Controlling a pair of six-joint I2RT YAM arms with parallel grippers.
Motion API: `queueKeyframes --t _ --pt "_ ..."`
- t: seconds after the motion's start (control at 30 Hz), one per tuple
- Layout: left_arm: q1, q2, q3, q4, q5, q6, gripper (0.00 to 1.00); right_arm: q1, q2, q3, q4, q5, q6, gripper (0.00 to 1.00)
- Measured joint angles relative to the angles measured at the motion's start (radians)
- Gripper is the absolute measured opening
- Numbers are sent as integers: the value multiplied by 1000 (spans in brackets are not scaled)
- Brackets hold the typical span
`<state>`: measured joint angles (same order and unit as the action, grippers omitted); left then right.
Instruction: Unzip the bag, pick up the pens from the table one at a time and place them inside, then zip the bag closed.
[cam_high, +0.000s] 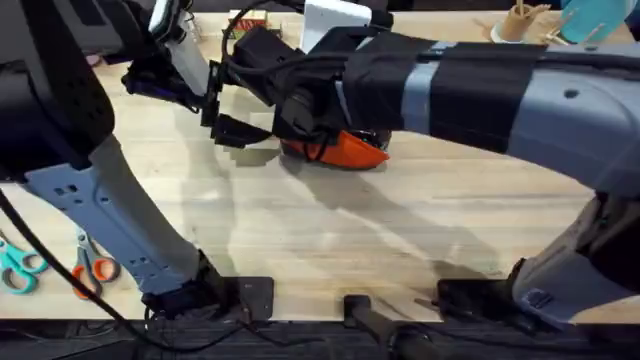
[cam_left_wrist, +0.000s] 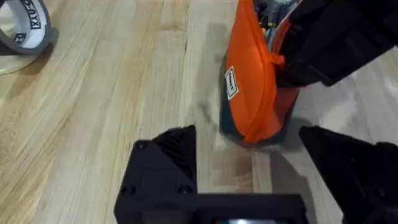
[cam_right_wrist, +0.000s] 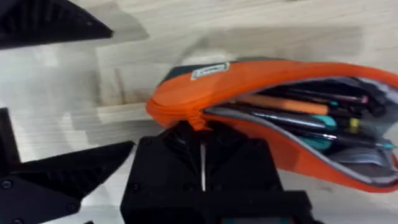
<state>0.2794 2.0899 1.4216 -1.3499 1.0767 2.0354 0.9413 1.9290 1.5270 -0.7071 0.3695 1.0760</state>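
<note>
The orange bag (cam_right_wrist: 261, 93) lies on the bench (cam_high: 330, 230), gaping, with pens (cam_right_wrist: 292, 109) inside. Its zipper end is pinched by the right tool (cam_right_wrist: 200, 134); the left tool (cam_left_wrist: 249, 168) is spread wide beside it.

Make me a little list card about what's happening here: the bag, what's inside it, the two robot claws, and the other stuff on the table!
bag: orange pouch on the wooden table, zipper open
inside: pens and other colourful sticks
right gripper: shut on the orange tab at the pouch's end
left gripper: open, fingers either side of the pouch's end, not clamping
scissors: teal pair and orange pair by the left arm's base
tape roll: grey, lying apart from the pouch
</note>
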Motion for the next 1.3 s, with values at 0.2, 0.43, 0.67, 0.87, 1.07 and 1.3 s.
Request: queueKeyframes --t 0.2,0.43,0.67,0.87,1.07,1.3 --pt "0 0 0 0 0 0 993 0 0 48 -77 0 -7 35" --pt "0 0 0 -8 0 0 993 0 0 61 -83 0 -7 35" --pt "-10 0 0 -13 0 0 993 0 0 61 -83 0 -7 35" --pt "-37 0 0 -43 3 0 993 0 0 61 -83 0 -7 35" --pt "-74 0 0 -56 3 0 993 0 0 61 -84 0 -7 35" --pt "-116 0 0 -56 3 0 909 0 0 61 -83 0 -7 35"
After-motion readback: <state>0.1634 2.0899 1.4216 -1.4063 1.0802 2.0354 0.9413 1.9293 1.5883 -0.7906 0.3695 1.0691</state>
